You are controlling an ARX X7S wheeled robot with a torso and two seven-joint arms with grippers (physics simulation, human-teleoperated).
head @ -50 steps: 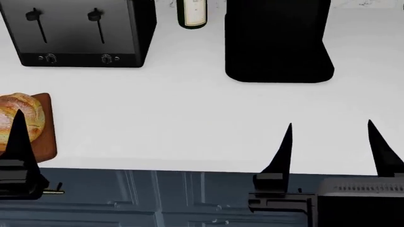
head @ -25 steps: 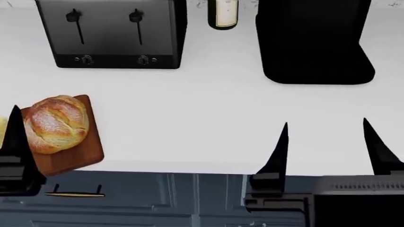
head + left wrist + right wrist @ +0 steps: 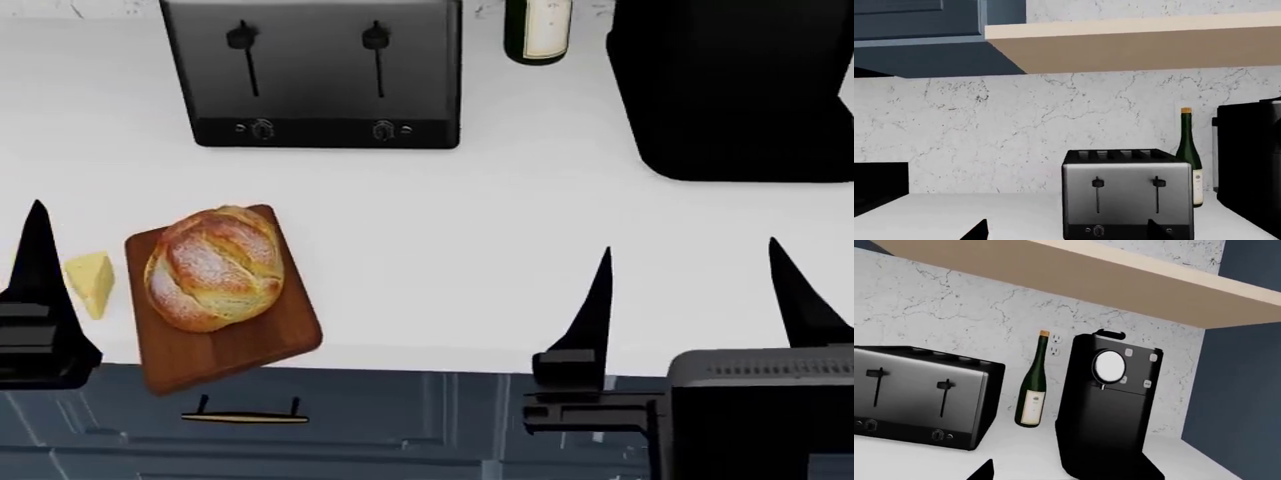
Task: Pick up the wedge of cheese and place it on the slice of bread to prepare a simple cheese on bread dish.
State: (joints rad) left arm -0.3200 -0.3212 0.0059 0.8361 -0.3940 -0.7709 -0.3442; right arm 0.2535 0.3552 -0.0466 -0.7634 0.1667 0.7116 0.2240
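Your left tool [image 3: 38,262]: one fingertip visible in head view, other cut by frame edge beside wedge of cheese [image 3: 91,283]; spread not readable. Wine bottle [image 3: 538,30] behind toaster [image 3: 320,72]: neck cut by top edge; label text too small to read. Black appliance [image 3: 741,85]: top cut off. Toaster base cropped in left wrist view.
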